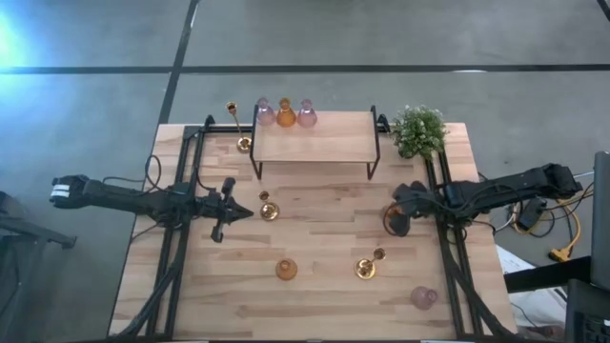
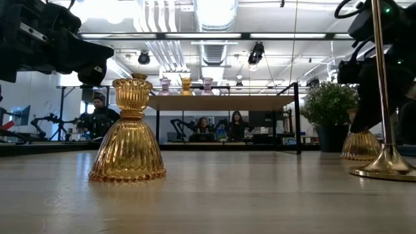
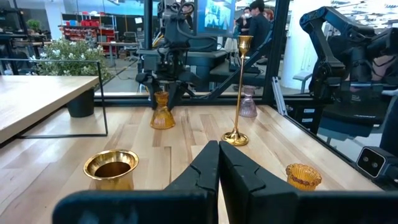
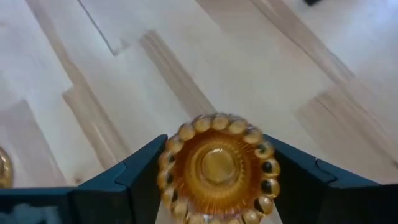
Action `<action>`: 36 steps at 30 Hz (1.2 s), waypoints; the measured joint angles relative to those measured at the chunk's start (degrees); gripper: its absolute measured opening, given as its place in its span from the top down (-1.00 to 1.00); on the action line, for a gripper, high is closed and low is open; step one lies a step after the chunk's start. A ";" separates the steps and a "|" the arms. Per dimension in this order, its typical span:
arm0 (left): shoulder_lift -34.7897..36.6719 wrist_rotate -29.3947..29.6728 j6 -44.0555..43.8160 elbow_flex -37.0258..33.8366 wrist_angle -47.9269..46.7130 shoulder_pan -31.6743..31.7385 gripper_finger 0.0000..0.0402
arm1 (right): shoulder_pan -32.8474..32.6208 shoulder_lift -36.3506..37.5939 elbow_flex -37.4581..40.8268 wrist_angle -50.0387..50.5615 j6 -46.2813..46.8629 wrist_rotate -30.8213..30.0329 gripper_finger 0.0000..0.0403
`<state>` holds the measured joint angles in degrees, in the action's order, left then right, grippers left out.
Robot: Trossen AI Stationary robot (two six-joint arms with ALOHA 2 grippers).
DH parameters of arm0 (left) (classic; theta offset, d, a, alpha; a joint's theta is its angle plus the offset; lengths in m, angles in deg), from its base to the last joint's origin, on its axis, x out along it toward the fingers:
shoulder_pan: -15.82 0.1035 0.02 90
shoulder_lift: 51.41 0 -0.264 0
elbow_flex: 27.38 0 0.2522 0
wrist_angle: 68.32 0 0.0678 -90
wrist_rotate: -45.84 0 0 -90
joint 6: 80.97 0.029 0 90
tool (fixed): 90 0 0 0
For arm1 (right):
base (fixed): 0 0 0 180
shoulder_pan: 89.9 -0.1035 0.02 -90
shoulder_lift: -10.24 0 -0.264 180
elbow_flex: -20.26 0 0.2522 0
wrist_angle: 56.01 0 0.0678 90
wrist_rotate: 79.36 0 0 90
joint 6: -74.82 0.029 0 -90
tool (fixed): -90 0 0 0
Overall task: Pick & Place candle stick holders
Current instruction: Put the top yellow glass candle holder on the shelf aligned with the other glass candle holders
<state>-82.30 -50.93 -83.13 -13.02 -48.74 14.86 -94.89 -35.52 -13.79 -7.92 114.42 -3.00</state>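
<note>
Wooden surface (image 1: 315,300), items listed near edge to far.

- Pink glass holder (image 1: 423,297): near right corner, standing free.
- Amber glass holder (image 1: 286,270): near centre, standing alone (it fills the foreground in the low view (image 2: 128,132)).
- Gold candlestick (image 1: 367,266): right of that amber holder, upright on its round base.
- Right gripper (image 1: 396,220): right side, mid-depth. Its jaws stand wide apart on either side of an amber glass holder (image 4: 216,167), bell-shaped with a beaded rim; that holder sits on the surface between them. Whether the fingers touch the glass cannot be told.
- Left gripper (image 1: 250,211): left of centre, mid-depth, jaws closed with nothing between them (the left wrist view shows the fingers (image 3: 239,174) pressed together).
- Gold candlestick (image 1: 268,210): just right of the left gripper's tip.
- Gold candlestick (image 1: 242,139): far left, beside the shelf's left leg.
- Raised wooden shelf (image 1: 315,148): far centre, on black legs. Three glass holders stand in a row along its far edge: pink (image 1: 264,111), amber (image 1: 286,112), pink (image 1: 307,113).
- Green potted plant (image 1: 418,131): far right corner.
</note>
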 joint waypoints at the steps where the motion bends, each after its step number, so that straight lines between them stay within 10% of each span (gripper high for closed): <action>1: 0.00 0.00 0.01 0.00 0.00 0.00 0.93 | -0.01 -0.05 0.42 -1.22 0.11 0.15 -0.15; 24: 0.00 0.00 0.01 0.02 0.02 0.01 0.93 | -0.01 -0.03 1.85 -6.49 -0.82 0.80 0.22; 36: 0.00 0.00 -0.02 0.02 0.00 0.01 0.93 | 0.00 2.04 -2.73 2.20 -1.50 0.05 -0.01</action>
<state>-82.30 -50.93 -83.15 -13.00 -48.74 14.87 -94.89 -33.48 -16.52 -5.72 112.92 -2.95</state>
